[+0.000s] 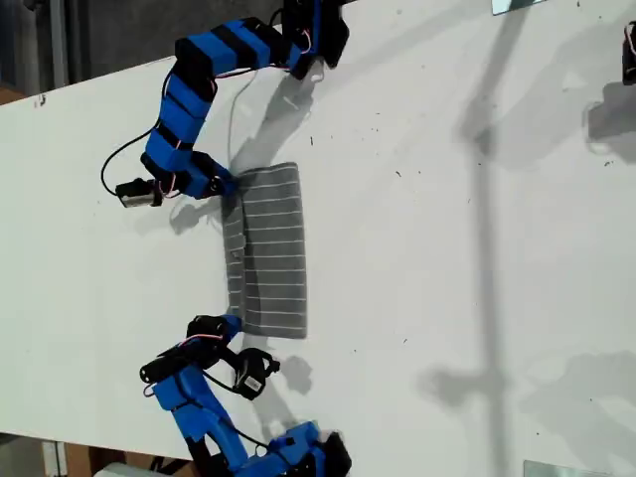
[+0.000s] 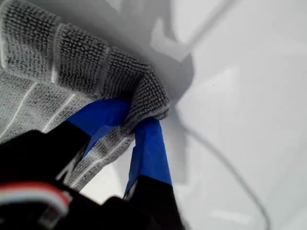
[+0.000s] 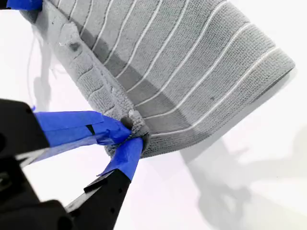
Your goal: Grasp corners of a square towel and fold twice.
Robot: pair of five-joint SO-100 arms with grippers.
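Note:
The grey striped towel (image 1: 268, 248) lies on the white table (image 1: 447, 248) as a narrow strip, doubled over. In the exterior view, my first gripper (image 1: 227, 186) is at the strip's upper left corner and my second gripper (image 1: 232, 322) at its lower left corner. The first wrist view shows my first gripper (image 2: 139, 117) shut on a bunched corner (image 2: 153, 96) of the towel (image 2: 57, 62). The second wrist view shows my second gripper (image 3: 132, 136) pinching layered corners (image 3: 136, 122) of the towel (image 3: 182, 62), slightly raised off the table.
A thin wire (image 1: 232, 109) lies on the table beside the first arm and also shows in the first wrist view (image 2: 225, 167). A dark object (image 1: 629, 50) sits at the exterior view's upper right edge. The table's edges run across the exterior view's top left and bottom left.

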